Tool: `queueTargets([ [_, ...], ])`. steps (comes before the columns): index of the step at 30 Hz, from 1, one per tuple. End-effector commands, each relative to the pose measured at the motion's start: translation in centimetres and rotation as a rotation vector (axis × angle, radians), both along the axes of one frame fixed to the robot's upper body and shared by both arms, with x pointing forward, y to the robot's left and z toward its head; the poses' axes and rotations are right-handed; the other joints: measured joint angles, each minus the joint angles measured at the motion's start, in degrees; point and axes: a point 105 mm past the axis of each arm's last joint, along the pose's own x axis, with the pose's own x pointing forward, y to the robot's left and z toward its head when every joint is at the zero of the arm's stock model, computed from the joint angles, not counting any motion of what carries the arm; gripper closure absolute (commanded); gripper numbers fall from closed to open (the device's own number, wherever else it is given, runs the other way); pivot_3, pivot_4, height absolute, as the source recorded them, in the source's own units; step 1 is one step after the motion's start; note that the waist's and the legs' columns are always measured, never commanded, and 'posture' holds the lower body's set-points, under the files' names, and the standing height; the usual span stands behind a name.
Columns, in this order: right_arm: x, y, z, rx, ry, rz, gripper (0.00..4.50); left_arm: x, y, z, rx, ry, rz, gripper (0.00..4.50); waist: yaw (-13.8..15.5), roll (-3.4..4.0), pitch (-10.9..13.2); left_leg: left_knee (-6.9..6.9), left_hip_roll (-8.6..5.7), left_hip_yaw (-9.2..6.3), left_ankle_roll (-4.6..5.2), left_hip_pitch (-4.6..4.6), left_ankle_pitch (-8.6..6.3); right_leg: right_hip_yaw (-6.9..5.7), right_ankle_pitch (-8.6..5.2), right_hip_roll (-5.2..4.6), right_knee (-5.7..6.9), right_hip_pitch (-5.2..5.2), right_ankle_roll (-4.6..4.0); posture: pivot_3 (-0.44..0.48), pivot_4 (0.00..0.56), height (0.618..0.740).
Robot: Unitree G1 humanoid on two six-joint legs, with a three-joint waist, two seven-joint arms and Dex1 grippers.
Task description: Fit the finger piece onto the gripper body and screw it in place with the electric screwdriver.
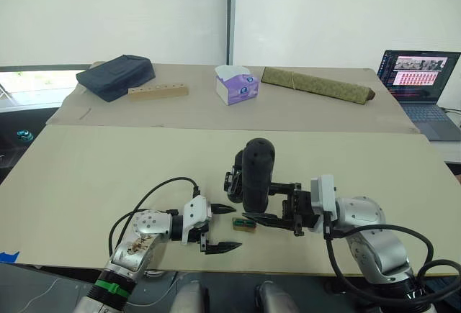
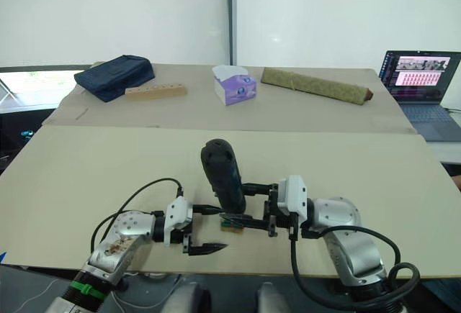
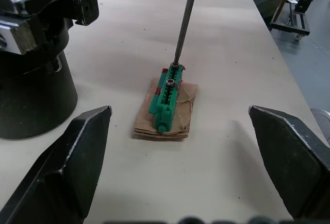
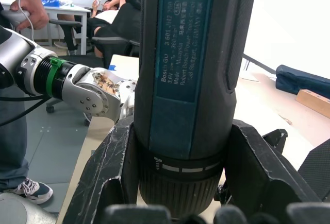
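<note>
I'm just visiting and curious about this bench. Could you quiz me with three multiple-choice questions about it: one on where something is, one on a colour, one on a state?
1. Where does the electric screwdriver bit rest?
A. on the small green part
B. on the tissue box
C. on the laptop

2. What colour is the tissue box?
A. red
B. purple and white
C. yellow

3. What state is the left end effector in?
A. shut on the green part
B. open, holding nothing
C. shut on a cable

Answers: 1 A, the metal bit meets the green part's end in the left wrist view. 2 B, as seen at the far table. 3 B, its fingers stand wide apart either side of the green part.
</note>
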Motion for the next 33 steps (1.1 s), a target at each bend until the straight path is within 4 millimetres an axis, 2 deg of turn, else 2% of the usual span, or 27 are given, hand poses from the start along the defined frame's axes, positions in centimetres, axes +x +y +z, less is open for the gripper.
queueTargets([
  [1, -0.3, 0.1, 1.3, 0.027, -0.058, 0.022, 2.58, -0.9, -0.2, -2.0, 0.031, 0.077, -0.013, 0.00, 0.01, 0.00, 0.00, 0.00, 0.00, 0.00, 0.00, 0.00, 0.00, 0.00, 0.00, 0.00, 0.00, 0.00, 0.00, 0.000, 0.150, 0.740],
  [14, -0.7, 0.1, 2.8, 0.067, -0.077, 0.044, 2.58, -0.2, 0.7, -0.8, -0.020, 0.043, 0.013, 0.00, -0.10, 0.00, 0.00, 0.00, 0.02, 0.00, 0.00, -0.03, 0.00, 0.00, 0.00, 0.01, 0.00, -0.05, 0.00, 0.000, 0.150, 0.740],
  [22, -1.2, 0.0, 4.6, 0.111, -0.078, 0.055, 2.58, -0.3, 1.7, 2.0, -0.097, -0.016, 0.018, 0.00, -0.72, -0.09, 0.07, -0.04, 0.08, -0.01, 0.00, -0.10, 0.00, -0.02, 0.00, 0.06, 0.02, -0.15, -0.01, 0.000, 0.150, 0.740],
  [33, -0.9, -0.9, 8.1, 0.181, -0.097, 0.022, 2.58, -1.4, 4.6, 7.2, -0.217, -0.026, 0.003, 0.00, -1.41, -0.28, 0.22, -0.05, 0.15, -0.02, 0.00, -0.12, 0.00, -0.02, 0.01, 0.05, 0.01, -0.18, -0.03, 0.000, 0.150, 0.740],
])
